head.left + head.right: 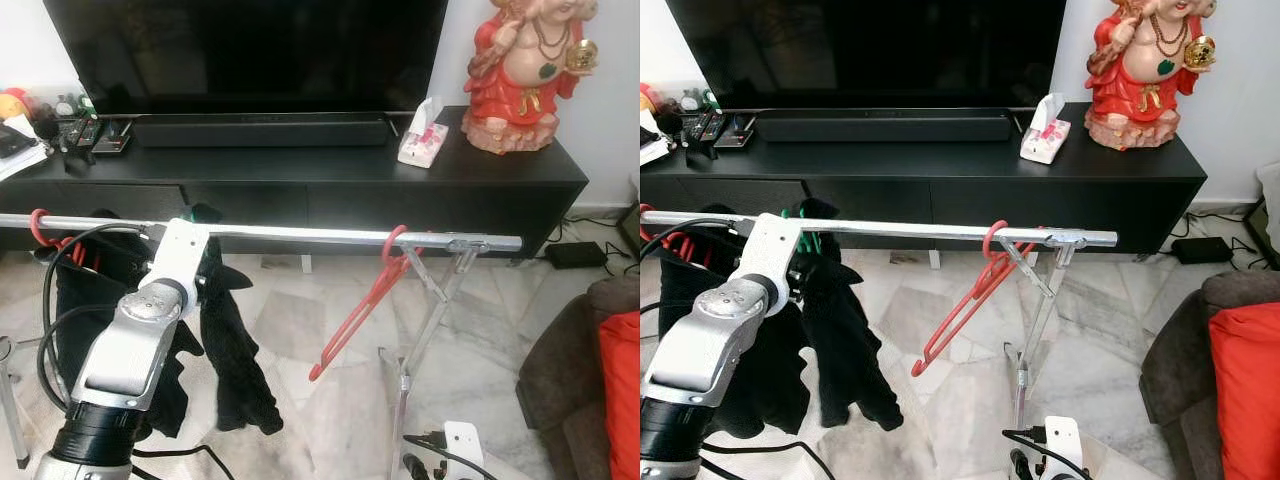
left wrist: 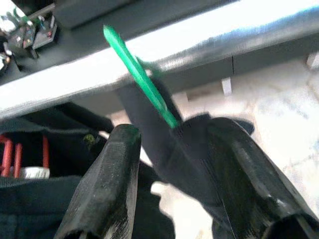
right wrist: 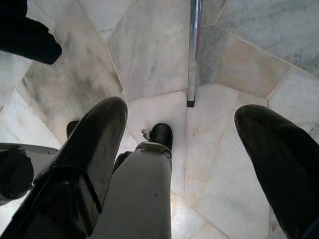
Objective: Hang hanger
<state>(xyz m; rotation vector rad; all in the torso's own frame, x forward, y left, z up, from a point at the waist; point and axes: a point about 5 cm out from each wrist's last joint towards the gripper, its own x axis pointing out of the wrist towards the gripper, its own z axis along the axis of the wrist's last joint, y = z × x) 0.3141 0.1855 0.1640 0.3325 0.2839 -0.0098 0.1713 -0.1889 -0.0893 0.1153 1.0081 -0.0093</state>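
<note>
Standing by the rack, what matters is the green hanger (image 2: pixel 142 79) and the silver rail (image 1: pixel 300 234). The hook crosses the rail, rising toward eleven o'clock in the left wrist view, with a black garment (image 1: pixel 235 350) dangling from it. The rail's long axis runs nine to three across the room, in front of the black TV desk (image 1: pixel 500 170).

The left gripper (image 2: pixel 172 164) is the nearer arm by far: it reaches up to the rail at about ten o'clock from the robot, wrist bent toward the bar. Its fingers (image 2: pixel 112 184) stand fairly wide, one on each side of the garment's dark neck just under the hook; whether they still pinch the cloth I cannot tell. To my eye the hook looks seated or nearly so, so the coming move is likely a letting go and drawing back.

The right gripper (image 3: pixel 179 164) hangs low at five o'clock, pointing at the marble floor (image 3: pixel 149 45), fingers spread wide and empty.

A red hanger (image 1: pixel 365 310) already hangs farther along, toward two o'clock.
</note>
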